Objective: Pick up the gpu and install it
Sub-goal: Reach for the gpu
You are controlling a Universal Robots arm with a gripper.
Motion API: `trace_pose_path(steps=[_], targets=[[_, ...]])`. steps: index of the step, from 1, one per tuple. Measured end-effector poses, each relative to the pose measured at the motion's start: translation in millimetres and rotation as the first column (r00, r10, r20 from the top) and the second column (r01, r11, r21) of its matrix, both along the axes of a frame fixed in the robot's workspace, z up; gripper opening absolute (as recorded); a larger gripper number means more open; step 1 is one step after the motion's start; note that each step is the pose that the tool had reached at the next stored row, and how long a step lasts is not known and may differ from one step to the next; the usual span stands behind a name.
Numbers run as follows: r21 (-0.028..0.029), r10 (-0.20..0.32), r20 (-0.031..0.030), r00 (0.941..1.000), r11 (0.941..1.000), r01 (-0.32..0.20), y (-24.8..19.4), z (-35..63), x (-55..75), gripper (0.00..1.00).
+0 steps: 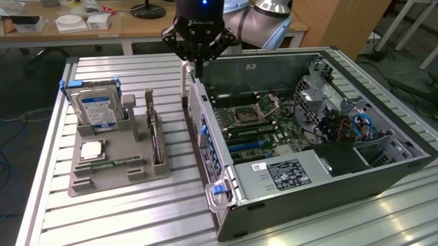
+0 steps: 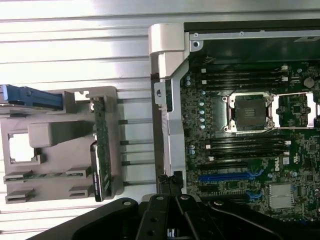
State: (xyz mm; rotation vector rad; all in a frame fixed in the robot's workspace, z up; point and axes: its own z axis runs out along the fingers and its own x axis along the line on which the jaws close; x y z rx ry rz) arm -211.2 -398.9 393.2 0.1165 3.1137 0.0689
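Note:
The gpu (image 1: 157,138) stands on edge in a slot of the grey holder tray (image 1: 110,177); it is a thin green card with a dark block on one face. In the wrist view the gpu (image 2: 102,145) sits along the tray's side nearest the computer. My gripper (image 1: 195,62) hangs over the far end of the open computer case's side wall (image 1: 205,133), apart from the gpu and above it. Its black fingers (image 2: 176,186) are shut with nothing between them. The motherboard (image 1: 257,120) lies exposed inside the case, with blue expansion slots (image 2: 230,176) near the fingertips.
A hard drive (image 1: 96,105) with a blue-white label stands at the tray's far end. A processor chip (image 1: 91,149) and a memory stick (image 1: 113,164) lie in the tray. A clear plastic handle (image 1: 222,193) juts from the case's near corner. Slatted metal table (image 1: 123,220) all around.

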Motion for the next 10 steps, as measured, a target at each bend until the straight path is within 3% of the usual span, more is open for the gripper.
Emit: trace_pose_path(steps=[10], targets=[[0.0,0.0,0.0,1.0,1.0,0.0,0.0,0.0,-27.2,0.1]])
